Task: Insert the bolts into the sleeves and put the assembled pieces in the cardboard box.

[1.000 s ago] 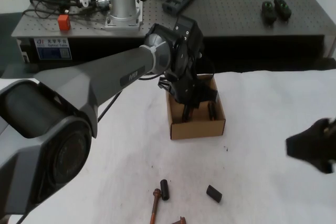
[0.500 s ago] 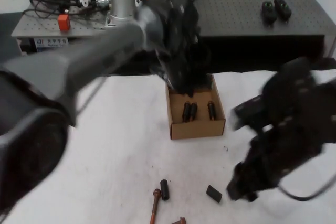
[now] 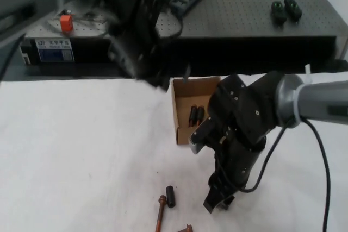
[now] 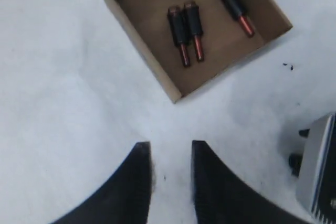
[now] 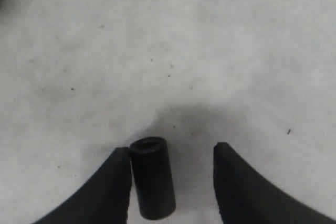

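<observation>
Sleeve (image 5: 152,177), black, lies on the bench's white cloth near its front edge, between your right gripper's (image 5: 172,153) fingers. They stand wide apart, one just beside it, gripping nothing. Your left gripper (image 4: 169,148) hangs near the cardboard box (image 4: 152,14), fingers a narrow gap apart and empty. Three assembled pieces (image 4: 195,22) lie in the box, at the cloth's back edge.

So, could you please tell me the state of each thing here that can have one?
cardboard box, open, holding three assembled pieces.
left hand, open, empty.
right hand, open, fingers either side of a sleeve.
sleeve, lying on the cloth, hollow, not gripped.
second sleeve, lying loose beside the bolt.
bolt, lying loose, no sleeve on it.
</observation>
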